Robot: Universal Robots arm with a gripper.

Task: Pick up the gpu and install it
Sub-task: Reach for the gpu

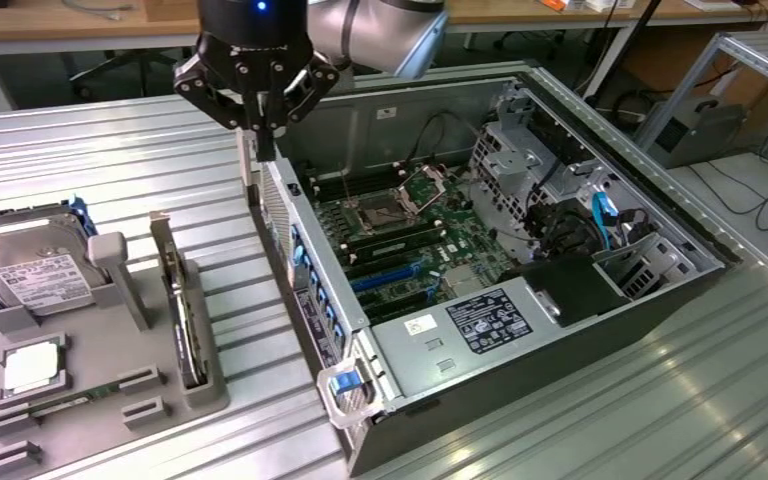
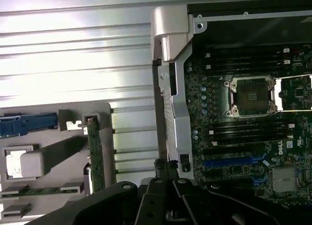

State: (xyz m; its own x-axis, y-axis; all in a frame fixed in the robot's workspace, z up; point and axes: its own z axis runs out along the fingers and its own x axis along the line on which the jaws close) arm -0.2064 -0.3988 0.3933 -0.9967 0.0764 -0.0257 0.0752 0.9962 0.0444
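**Ana:** Where is the gpu [image 1: 184,320]?

**Ben:** It stands on its edge in a slot of the grey holder [image 1: 204,400]. That is close to the front, on the ribbed metal desk [image 1: 117,150]. Nothing holds it.

**Ana:** And the end effector [image 1: 267,150]?

**Ben:** It hangs farther back, over the wall of the open computer case [image 1: 558,350] that is nearest the holder. Its two fingers are pressed together, with nothing between them.

**Ana:** So which step is it?

**Ben:** It looks like the very first one. The card is not picked up yet, so it is not put in either.

**Ana:** What would a grab need?

**Ben:** The fingers would have to be spread and sit right above the thin top edge of the card. The card is skinny, so the aim has to be good.

**Ana:** What else is around?

**Ben:** A hard drive [image 1: 24,270] leans in the same holder, with a grey post [image 1: 111,265] between it and the card. That post is close, so it could bump a finger. Past the holder is the case, with the main board [image 1: 398,220] lying inside and a blue cable [image 1: 607,215] farther in. The case wall stands between the card and the board, so the card would have to go up and over it.
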